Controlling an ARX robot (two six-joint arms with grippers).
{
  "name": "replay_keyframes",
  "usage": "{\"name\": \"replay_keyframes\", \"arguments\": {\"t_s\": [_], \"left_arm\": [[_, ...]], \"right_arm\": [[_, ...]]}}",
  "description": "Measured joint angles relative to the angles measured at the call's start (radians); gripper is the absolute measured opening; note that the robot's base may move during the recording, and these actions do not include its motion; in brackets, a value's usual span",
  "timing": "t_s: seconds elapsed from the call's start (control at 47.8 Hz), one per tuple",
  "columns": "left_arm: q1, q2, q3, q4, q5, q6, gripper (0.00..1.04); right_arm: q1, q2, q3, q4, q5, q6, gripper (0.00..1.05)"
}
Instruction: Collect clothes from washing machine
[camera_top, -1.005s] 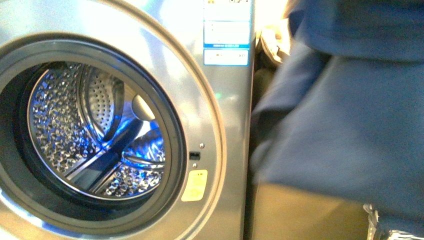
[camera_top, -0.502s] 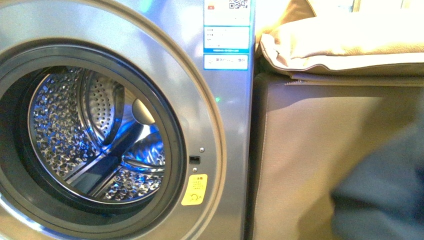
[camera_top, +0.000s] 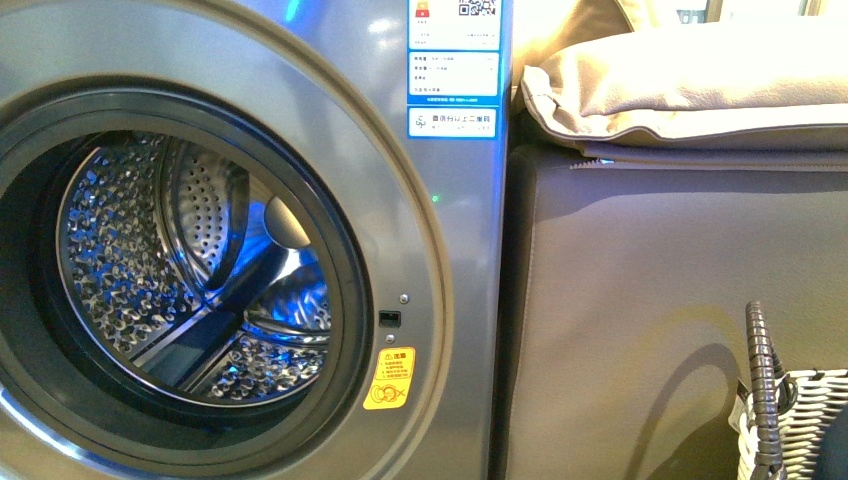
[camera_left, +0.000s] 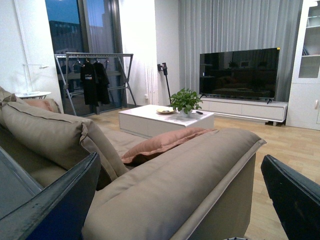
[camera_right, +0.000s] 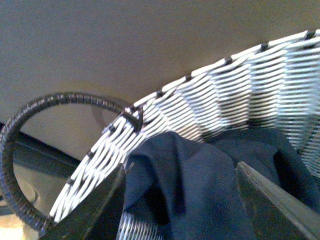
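While the washer (camera_top: 440, 230) fills the front view's left with its drum mouth bare, a sofa (camera_top: 650, 300) stands touching its right side and a woven basket (camera_top: 790, 420) sits low at the right edge. The right wrist view shows the clothes (camera_right: 200, 180) lying inside that basket, the right gripper (camera_right: 180, 210) spread apart above them. Left gripper (camera_left: 180, 200) is parted too, over sofa cushions.
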Motion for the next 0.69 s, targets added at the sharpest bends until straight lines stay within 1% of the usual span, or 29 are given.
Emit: {"name": "replay_keyframes", "arguments": {"t_s": [0.042, 0.126, 0.188, 0.251, 0.314, 0.398, 0.482, 0.544, 0.628, 0.691], "left_arm": [[0.000, 0.000, 0.000, 0.000, 0.000, 0.000, 0.98], [0.000, 0.000, 0.000, 0.000, 0.000, 0.000, 0.98], [0.000, 0.000, 0.000, 0.000, 0.000, 0.000, 0.98], [0.000, 0.000, 0.000, 0.000, 0.000, 0.000, 0.98], [0.000, 0.000, 0.000, 0.000, 0.000, 0.000, 0.98], [0.000, 0.000, 0.000, 0.000, 0.000, 0.000, 0.98], [0.000, 0.000, 0.000, 0.000, 0.000, 0.000, 0.98], [0.000, 0.000, 0.000, 0.000, 0.000, 0.000, 0.98], [0.000, 0.000, 0.000, 0.000, 0.000, 0.000, 0.98], [0.000, 0.000, 0.000, 0.000, 0.000, 0.000, 0.98]], "right_arm": [[0.005, 0.000, -0.014, -0.007, -0.004, -0.014, 0.76], [0.012, 0.000, -0.039, -0.023, -0.015, -0.031, 0.90], [0.014, -0.005, -0.055, -0.030, -0.024, -0.030, 0.99], [0.015, -0.026, -0.066, -0.033, -0.037, -0.024, 0.97], [0.024, -0.090, -0.085, -0.014, -0.056, 0.005, 0.97], [0.059, -0.219, -0.114, 0.042, -0.082, 0.055, 0.97], [0.104, -0.337, -0.146, 0.093, -0.072, 0.085, 0.97], [0.136, -0.409, -0.169, 0.110, -0.055, 0.101, 0.97], [0.206, -0.538, -0.228, 0.142, 0.008, 0.135, 0.97], [0.277, -0.637, -0.276, 0.154, 0.093, 0.141, 0.97]]}}
